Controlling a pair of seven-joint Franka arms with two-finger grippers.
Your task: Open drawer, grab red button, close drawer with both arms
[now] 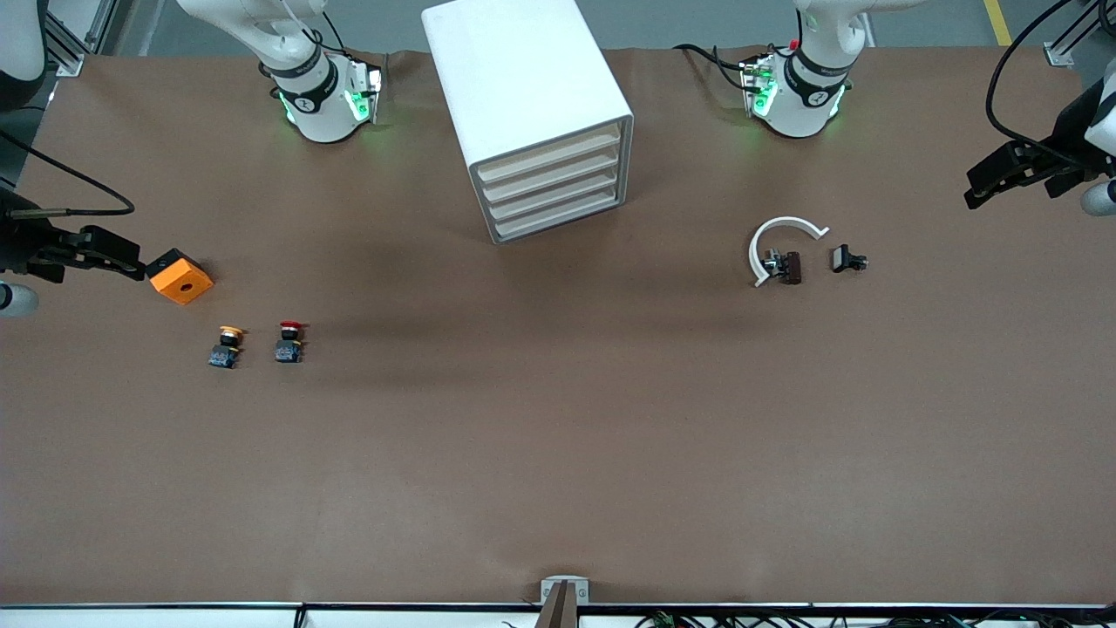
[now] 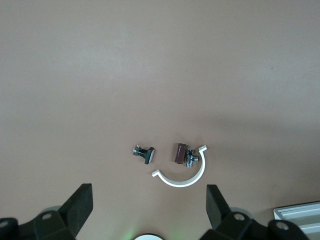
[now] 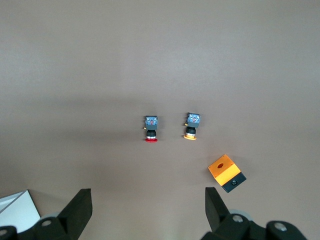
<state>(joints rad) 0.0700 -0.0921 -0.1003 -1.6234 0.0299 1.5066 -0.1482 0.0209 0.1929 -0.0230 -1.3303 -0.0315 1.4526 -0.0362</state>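
The white box cabinet [image 1: 532, 113] is sitting on the brown tabletop [image 1: 558, 453] with all four cream-edged drawers [image 1: 554, 194] pushed in. The small red-capped push button [image 1: 289, 341] is lying beside a yellow-capped button [image 1: 227, 346], near an orange cube [image 1: 180, 276]. The right gripper [image 3: 148, 212] is hovering spread at the right arm's end; the left gripper [image 2: 149, 207] is hovering spread above a white plastic arc [image 2: 181, 175].

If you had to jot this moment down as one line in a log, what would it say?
drawer: shut | button: on table, untouched | left hand: open, over table | right hand: open, over table
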